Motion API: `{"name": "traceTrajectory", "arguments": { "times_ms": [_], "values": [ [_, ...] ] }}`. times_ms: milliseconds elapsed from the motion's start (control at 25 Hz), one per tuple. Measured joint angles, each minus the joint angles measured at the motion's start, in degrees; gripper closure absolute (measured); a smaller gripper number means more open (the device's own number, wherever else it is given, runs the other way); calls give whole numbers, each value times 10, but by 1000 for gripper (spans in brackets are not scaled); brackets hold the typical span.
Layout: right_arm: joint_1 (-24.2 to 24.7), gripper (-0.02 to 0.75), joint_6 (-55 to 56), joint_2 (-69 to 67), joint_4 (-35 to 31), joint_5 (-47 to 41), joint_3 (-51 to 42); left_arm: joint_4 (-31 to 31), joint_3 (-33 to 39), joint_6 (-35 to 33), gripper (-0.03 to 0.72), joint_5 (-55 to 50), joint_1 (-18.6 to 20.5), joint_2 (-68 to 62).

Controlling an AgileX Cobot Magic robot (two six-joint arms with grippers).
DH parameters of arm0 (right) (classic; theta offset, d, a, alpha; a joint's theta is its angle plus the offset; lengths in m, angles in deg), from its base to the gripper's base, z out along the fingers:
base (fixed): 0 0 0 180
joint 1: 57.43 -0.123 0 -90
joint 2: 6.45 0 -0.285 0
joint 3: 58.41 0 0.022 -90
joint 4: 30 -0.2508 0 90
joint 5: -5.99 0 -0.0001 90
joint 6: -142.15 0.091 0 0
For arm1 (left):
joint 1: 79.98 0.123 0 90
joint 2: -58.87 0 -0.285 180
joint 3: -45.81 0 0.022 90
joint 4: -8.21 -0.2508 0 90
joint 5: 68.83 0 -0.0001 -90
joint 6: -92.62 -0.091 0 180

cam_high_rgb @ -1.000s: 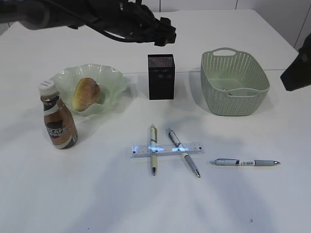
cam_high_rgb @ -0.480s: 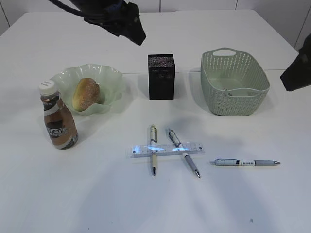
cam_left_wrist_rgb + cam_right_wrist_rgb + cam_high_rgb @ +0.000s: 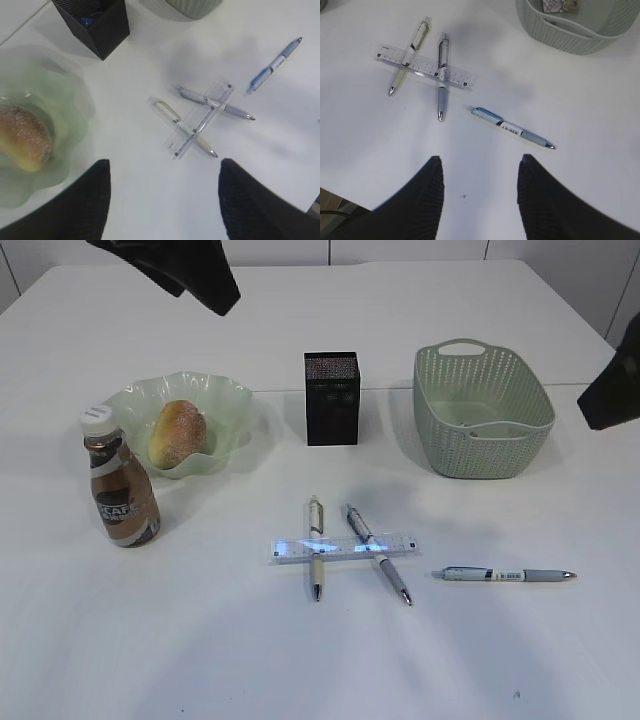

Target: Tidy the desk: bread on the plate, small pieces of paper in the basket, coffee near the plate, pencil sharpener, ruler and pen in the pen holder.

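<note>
We see the left gripper (image 3: 162, 200) at the bottom of the left wrist view, its fingers (image 3: 82, 205) spread apart with nothing between them. The right gripper (image 3: 480, 197) sits at the bottom of the right wrist view, also spread apart and empty.

In the exterior view, the bread (image 3: 178, 432) lies on the plate (image 3: 225, 400) at centre left. The coffee (image 3: 120, 490) stands upright just below and left of the plate. The holder (image 3: 331, 398) stands at upper centre; in the left wrist view we see something blue inside it, which we cannot identify. The basket (image 3: 482, 425) sits at upper right, and the right wrist view shows crumpled paper (image 3: 559, 5) inside it.

At lower centre, the ruler (image 3: 345, 547) lies across two pens: the pale pen (image 3: 316, 545) on the left and the grey pen (image 3: 378, 552) on the right. The blue pen (image 3: 505, 575) lies apart from them, to the lower right, flat on the table (image 3: 300, 660).
</note>
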Motion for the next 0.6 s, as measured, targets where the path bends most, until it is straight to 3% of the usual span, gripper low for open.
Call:
{"name": "traceTrajectory", "arguments": {
  "times_ms": [400, 600],
  "values": [
    [0, 350, -54, 0, 0, -30, 0, -8, 22, 33, 214, -5, 0, 101],
    [0, 350, -96, -1, 0, -30, 0, -27, 91, 45, 214, -6, 0, 185]
  ]
}}
